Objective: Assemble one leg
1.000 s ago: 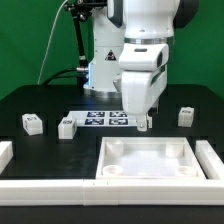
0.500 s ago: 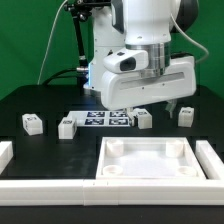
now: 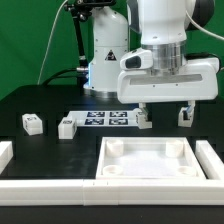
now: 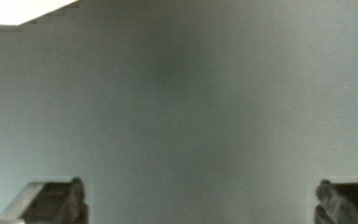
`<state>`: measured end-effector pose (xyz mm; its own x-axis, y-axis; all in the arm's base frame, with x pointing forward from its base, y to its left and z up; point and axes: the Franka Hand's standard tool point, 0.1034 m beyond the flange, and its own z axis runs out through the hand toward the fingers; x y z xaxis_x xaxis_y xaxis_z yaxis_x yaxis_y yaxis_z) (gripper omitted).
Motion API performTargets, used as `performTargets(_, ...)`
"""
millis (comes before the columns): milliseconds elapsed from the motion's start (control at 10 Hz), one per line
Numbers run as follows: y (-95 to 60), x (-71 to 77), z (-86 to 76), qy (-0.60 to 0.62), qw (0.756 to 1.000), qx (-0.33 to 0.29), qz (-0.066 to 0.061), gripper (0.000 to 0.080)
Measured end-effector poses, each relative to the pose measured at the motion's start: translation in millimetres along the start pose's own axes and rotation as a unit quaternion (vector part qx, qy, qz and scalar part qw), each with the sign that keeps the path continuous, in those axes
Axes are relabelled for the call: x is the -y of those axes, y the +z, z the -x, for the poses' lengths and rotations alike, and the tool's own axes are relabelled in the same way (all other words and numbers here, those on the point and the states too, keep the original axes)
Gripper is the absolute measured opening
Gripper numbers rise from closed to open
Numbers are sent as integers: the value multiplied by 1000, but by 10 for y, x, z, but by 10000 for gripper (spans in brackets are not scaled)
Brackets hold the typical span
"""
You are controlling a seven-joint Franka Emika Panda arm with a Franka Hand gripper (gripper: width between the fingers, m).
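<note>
White glossy arm [image 3: 160, 25] of rounded shells, pale grey boxy gripper [image 3: 163, 114], two dark fingers [image 3: 185, 110], black cable [image 3: 76, 35] beside white base column [image 3: 108, 50]

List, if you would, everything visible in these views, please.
legs: 4, white, tagged; two at the exterior view's left of the marker board, two at its right
marker board: 1, white, mid-table
panel: 1, white, in front of the marker board
rails: white, along the table's near edge and sides
table: 1, black
arm: 1, white
end effector: 1, open, by the right-hand legs
</note>
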<state>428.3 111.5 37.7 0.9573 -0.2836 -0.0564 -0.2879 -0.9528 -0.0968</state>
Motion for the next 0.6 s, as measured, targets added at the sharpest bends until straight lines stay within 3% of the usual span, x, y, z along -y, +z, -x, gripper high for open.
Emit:
performTargets(400,13,27,33,38,999,0,-2,648)
performTargets(600,108,212,337,40,999,2,0,648)
